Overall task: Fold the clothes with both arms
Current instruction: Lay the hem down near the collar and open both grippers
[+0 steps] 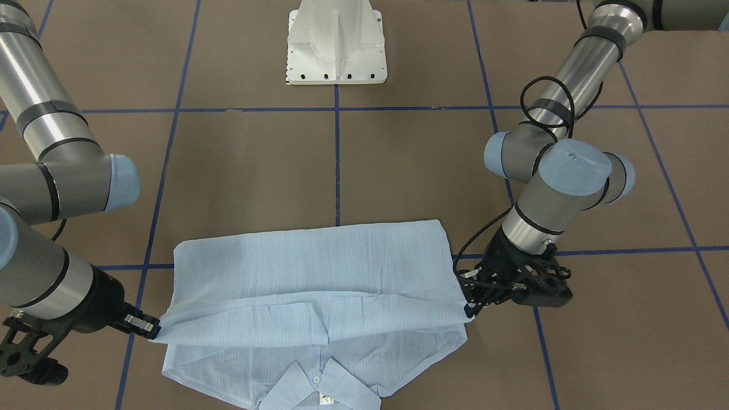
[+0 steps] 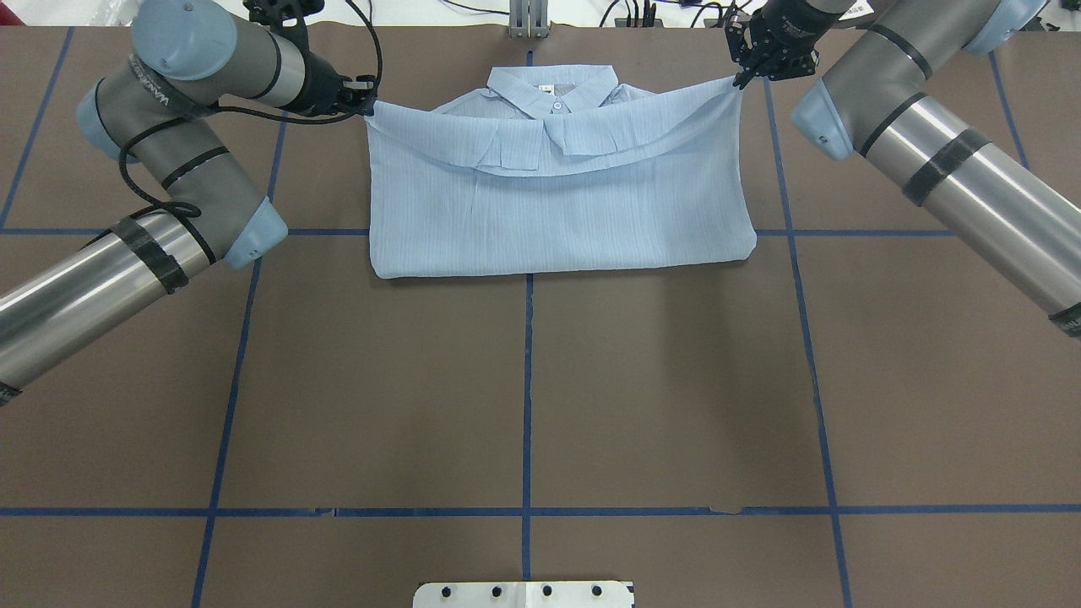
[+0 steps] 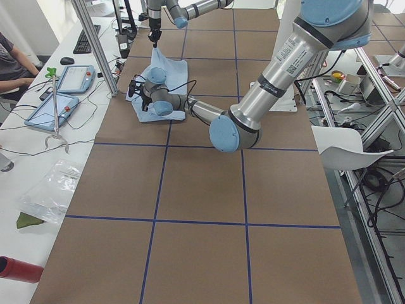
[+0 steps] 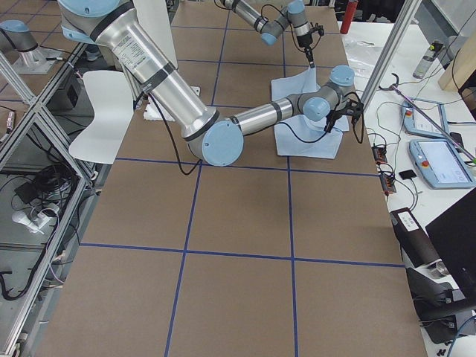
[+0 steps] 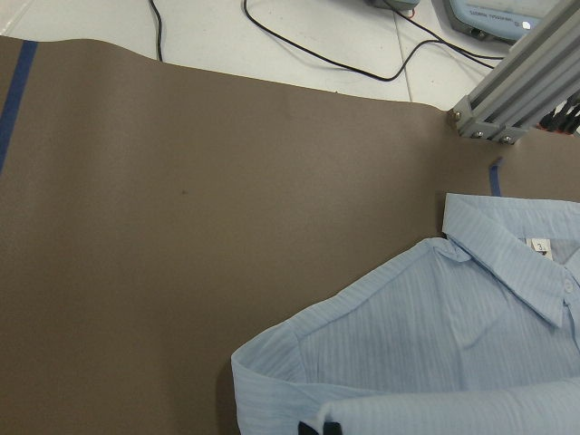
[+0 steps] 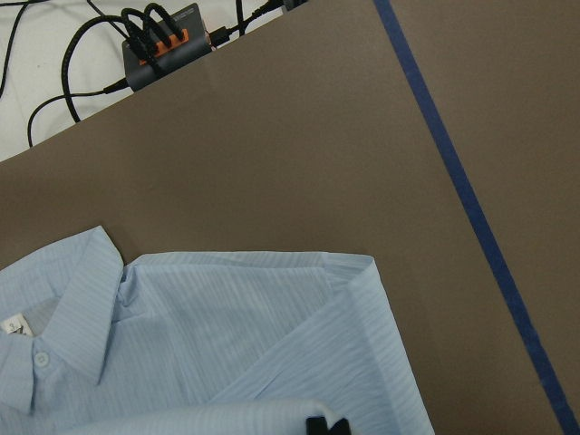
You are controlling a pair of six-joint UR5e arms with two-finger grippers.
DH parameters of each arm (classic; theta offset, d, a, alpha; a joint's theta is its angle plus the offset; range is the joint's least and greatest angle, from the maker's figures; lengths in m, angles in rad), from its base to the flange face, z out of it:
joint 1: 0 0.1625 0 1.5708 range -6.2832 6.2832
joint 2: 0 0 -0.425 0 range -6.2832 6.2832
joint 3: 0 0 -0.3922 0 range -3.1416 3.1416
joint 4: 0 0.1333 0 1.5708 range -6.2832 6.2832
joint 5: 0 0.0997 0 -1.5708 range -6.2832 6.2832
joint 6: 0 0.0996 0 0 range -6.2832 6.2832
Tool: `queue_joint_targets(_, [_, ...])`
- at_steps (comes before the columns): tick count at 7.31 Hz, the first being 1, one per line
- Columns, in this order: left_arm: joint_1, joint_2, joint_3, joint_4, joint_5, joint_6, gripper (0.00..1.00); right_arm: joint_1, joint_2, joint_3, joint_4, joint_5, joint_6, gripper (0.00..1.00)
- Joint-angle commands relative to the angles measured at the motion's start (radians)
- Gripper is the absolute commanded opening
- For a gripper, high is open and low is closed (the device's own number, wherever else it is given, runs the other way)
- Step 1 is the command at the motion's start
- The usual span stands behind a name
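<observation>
The light blue striped shirt [image 2: 557, 211] lies at the table's far middle, collar [image 2: 553, 84] toward the far edge. Its lower part is folded up over the body, with the folded edge held raised just short of the collar. My left gripper [image 2: 369, 105] is shut on the left corner of that raised edge. My right gripper [image 2: 741, 80] is shut on the right corner. In the front-facing view the left gripper [image 1: 470, 310] is on the right, the right gripper [image 1: 155, 329] on the left, and the shirt [image 1: 313, 267] sags between them. Each wrist view shows the shirt [image 5: 435, 344] [image 6: 272, 344] below dark fingertips.
The white pedestal base [image 1: 336, 45] stands at the near middle of the brown table, which is marked with blue tape lines [image 2: 528, 380]. An aluminium post [image 5: 517, 91] and a cable hub [image 6: 163, 45] sit just past the far edge. Tablets [image 3: 76, 79] lie on the operators' bench.
</observation>
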Motion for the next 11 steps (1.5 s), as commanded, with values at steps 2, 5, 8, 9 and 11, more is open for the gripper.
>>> queue_joint_targets(2, [-0.009, -0.026, 0.066, -0.024, 0.005, -0.002, 0.00, -0.007, 0.047, -0.088, 0.004, -0.029, -0.017, 0.00])
queue_joint_targets(5, [-0.009, -0.050, 0.083, -0.024, 0.005, -0.012, 0.00, -0.027, 0.041, -0.116, 0.004, -0.074, -0.017, 0.00])
queue_joint_targets(8, [-0.009, -0.050, 0.089, -0.023, 0.006, -0.012, 0.00, -0.028, 0.040, -0.124, 0.007, -0.089, -0.017, 0.00])
queue_joint_targets(9, [-0.009, -0.050, 0.089, -0.023, 0.006, -0.056, 0.16, -0.038, 0.037, -0.124, 0.031, -0.094, -0.017, 0.56])
queue_joint_targets(11, [-0.010, -0.052, 0.086, -0.024, 0.006, -0.077, 1.00, -0.051, 0.043, -0.118, 0.031, -0.123, -0.014, 1.00])
